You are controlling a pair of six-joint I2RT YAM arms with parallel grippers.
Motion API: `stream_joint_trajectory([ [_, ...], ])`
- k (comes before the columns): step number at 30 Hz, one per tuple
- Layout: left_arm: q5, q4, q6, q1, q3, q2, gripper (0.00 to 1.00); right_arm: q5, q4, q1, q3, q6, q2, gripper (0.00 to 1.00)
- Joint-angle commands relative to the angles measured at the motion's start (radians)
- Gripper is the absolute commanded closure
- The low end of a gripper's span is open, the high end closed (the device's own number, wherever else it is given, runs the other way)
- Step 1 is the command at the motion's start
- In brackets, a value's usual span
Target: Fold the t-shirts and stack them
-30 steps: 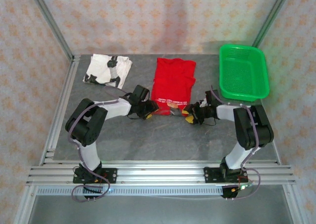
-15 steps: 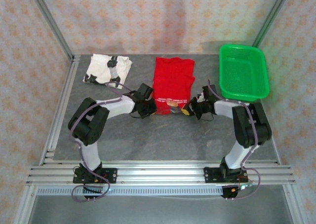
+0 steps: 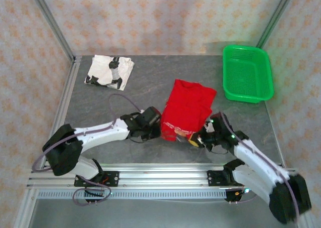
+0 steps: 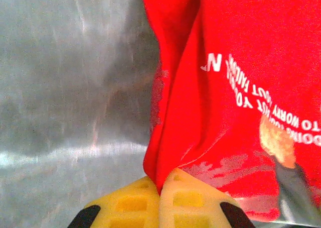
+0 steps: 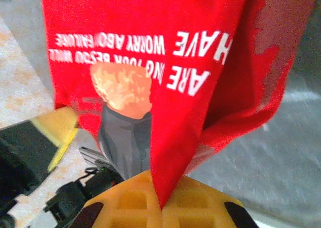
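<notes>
Both jaws pinch near corners of the red t-shirt [image 3: 188, 106].

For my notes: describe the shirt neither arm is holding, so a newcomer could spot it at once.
On the grey table, look to the far left corner, across from the green basket at far right. The white t-shirt lies there folded, untouched. Its black markings on white set it apart from the red t-shirt gripped near the front edge.
</notes>
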Motion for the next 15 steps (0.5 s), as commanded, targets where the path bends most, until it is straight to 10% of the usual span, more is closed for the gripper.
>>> stream_joint_trajectory([
  [1, -0.118, -0.098, -0.094, -0.043, -0.008, -0.077, 1.00, 0.077, -0.189, 0.008, -0.001, 0.160, -0.219, 1.00],
  [15, -0.020, -0.151, 0.002, 0.104, 0.302, -0.004, 1.00, 0.160, -0.272, -0.044, 0.319, 0.021, 0.019, 1.00],
])
